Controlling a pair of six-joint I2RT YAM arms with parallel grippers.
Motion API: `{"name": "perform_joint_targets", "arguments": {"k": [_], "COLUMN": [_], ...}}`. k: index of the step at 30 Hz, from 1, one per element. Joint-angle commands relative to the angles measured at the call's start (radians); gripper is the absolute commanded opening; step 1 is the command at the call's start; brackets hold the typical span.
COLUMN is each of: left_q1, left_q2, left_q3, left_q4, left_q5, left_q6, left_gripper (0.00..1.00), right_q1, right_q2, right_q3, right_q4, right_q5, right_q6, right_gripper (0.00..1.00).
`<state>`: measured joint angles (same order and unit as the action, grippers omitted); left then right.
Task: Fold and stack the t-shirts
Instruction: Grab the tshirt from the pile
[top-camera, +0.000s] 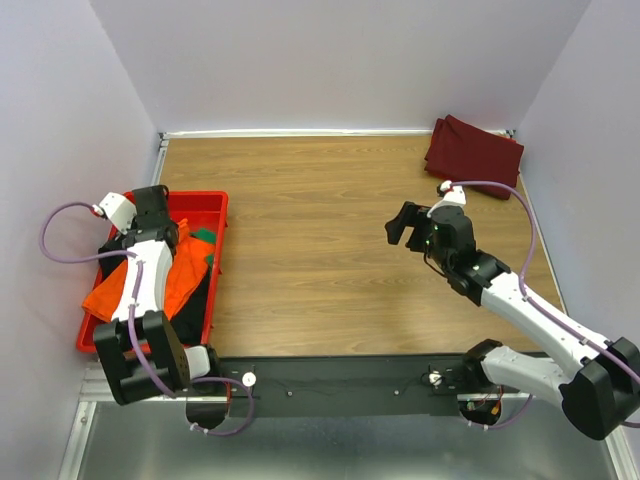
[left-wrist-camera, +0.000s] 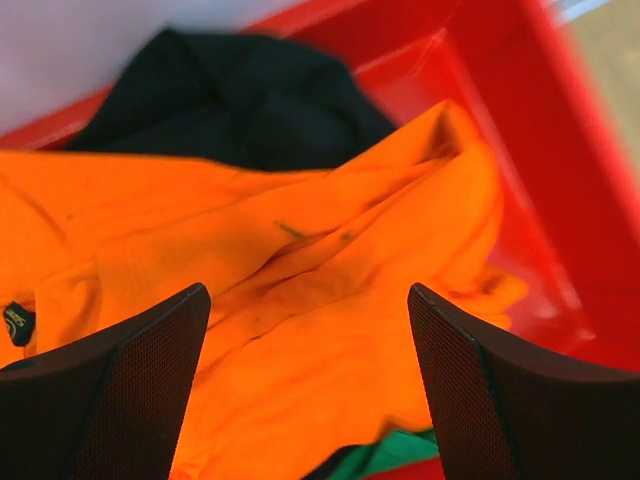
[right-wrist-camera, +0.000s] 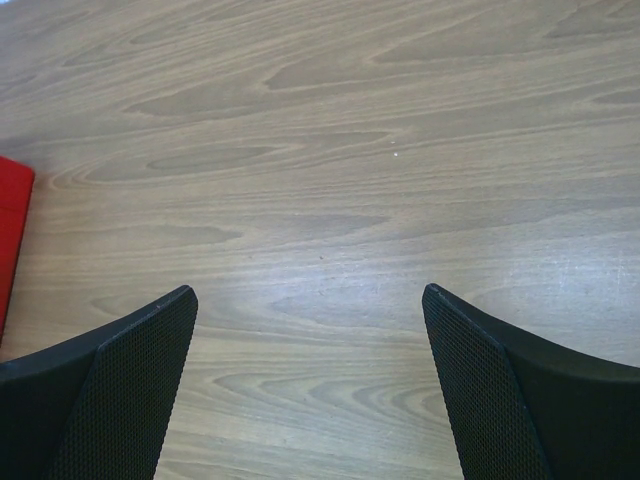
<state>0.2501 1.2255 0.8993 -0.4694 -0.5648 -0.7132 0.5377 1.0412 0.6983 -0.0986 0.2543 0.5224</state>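
Red bin (top-camera: 218, 205) at frame left holds orange t-shirt (left-wrist-camera: 300, 270), black t-shirt (left-wrist-camera: 240, 100), green t-shirt (left-wrist-camera: 395, 452). Left tool (left-wrist-camera: 305, 305) spread apart above them; right tool (right-wrist-camera: 310, 300) spread apart over desk (right-wrist-camera: 320, 150).

the right gripper (right-wrist-camera: 308, 290) hangs over a wooden table (right-wrist-camera: 330, 140) with its jaws spread wide. its two dark fingers (right-wrist-camera: 115, 400), faced with a fine mesh texture, rise from the bottom corners of the view, and pale brown grain shows in the gap between them. at the left edge a corner of a red bin (right-wrist-camera: 12, 220) sits on the wood
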Motion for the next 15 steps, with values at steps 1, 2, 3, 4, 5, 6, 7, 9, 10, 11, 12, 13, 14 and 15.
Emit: {"name": "perform_joint_targets", "arguments": {"k": [1,2,3,4,5,6,7,9,10,11,12,13,14,15], "left_q1": [0.032,0.04,0.044,0.051,0.055,0.06,0.061,0.066,0.067,0.067,0.069,0.069,0.072,0.072], "left_q2": [0.057,0.071,0.083,0.104,0.111,0.114,0.112,0.112,0.114,0.118,0.121,0.129,0.132,0.134], "left_q3": [-0.016,-0.011,-0.008,-0.007,-0.008,-0.013,-0.025,-0.037,-0.04,-0.046,-0.048,-0.049,-0.05,-0.05], "left_q4": [0.035,0.032,0.026,0.025,0.025,0.032,0.041,0.067,0.075,0.081,0.089,0.092,0.097,0.103], "left_q5": [0.006,0.011,0.016,0.013,0.014,0.029,0.035,0.061,0.071,0.078,0.092,0.098,0.105,0.117], "left_q6": [-0.042,-0.045,-0.049,-0.058,-0.061,-0.06,-0.058,-0.054,-0.051,-0.051,-0.049,-0.051,-0.049,-0.046], "left_gripper": [0.87,0.87,0.86,0.86,0.85,0.83,0.8,0.73,0.69,0.64,0.61,0.56,0.53,0.49], "right_q1": [0.005,0.005,0.005,0.005,0.005,0.005,0.005,0.005,0.005,0.004,0.005,0.005,0.005,0.005], "right_q2": [-0.012,-0.009,-0.003,0.003,0.019,0.025,0.032,0.051,0.056,0.06,0.063,0.065,0.068,0.068], "right_q3": [0.01,0.01,0.013,0.015,0.017,0.017,0.018,0.018,0.02,0.02,0.021,0.021,0.021,0.021], "right_q4": [-0.015,-0.015,-0.016,-0.016,-0.016,-0.016,-0.016,-0.016,-0.016,-0.016,-0.016,-0.016,-0.016,-0.016], "right_q5": [-0.03,-0.033,-0.036,-0.047,-0.055,-0.062,-0.078,-0.09,-0.098,-0.102,-0.105,-0.107,-0.112,-0.11], "right_q6": [-0.009,-0.009,-0.009,-0.009,-0.009,-0.009,-0.007,-0.005,-0.005,-0.007,-0.007,-0.007,-0.009,-0.01], "right_gripper": [1.0,1.0,1.0,1.0,1.0,1.0,1.0,1.0,1.0,1.0,1.0,1.0,1.0,1.0]}}
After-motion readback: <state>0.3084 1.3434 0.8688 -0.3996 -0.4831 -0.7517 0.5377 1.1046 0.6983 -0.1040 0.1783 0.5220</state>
